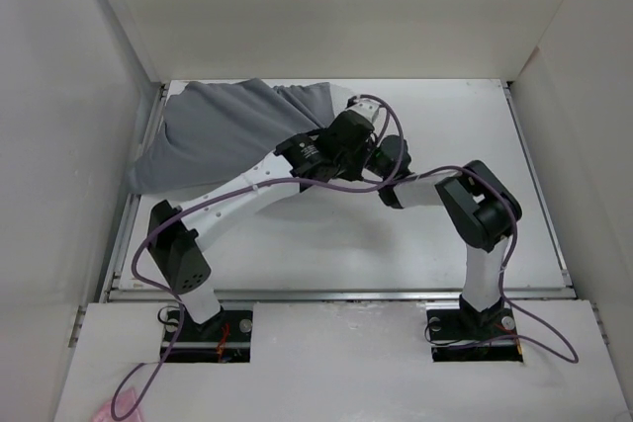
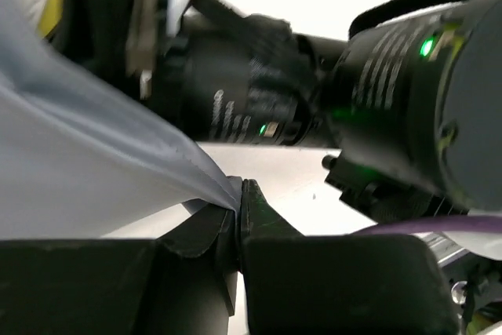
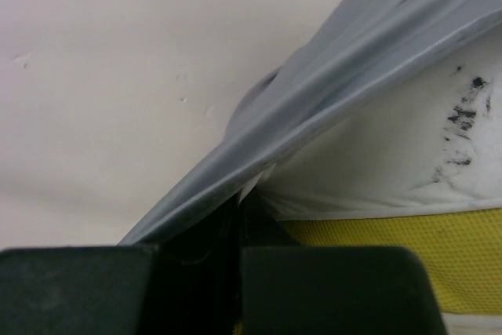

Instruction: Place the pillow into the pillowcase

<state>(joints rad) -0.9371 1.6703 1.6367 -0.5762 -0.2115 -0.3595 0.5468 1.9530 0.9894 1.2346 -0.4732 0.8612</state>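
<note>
The grey pillowcase [image 1: 223, 130] lies bunched at the table's back left. The pillow is almost wholly covered by it in the top view. In the right wrist view its white face [image 3: 392, 147] and yellow band [image 3: 376, 253] show under the grey cloth [image 3: 345, 68]. My left gripper [image 1: 356, 127] is shut on a pinched fold of the pillowcase [image 2: 94, 170], fingertips together [image 2: 238, 198]. My right gripper [image 1: 382, 153] is shut on the pillowcase's edge [image 3: 245, 202], right beside the pillow. Both grippers sit close together at the sack's right end.
White walls enclose the table [image 1: 415, 234] on the left, back and right. The right arm's black wrist [image 2: 259, 100] is close in front of the left gripper. Purple cables [image 1: 396, 135] loop over both arms.
</note>
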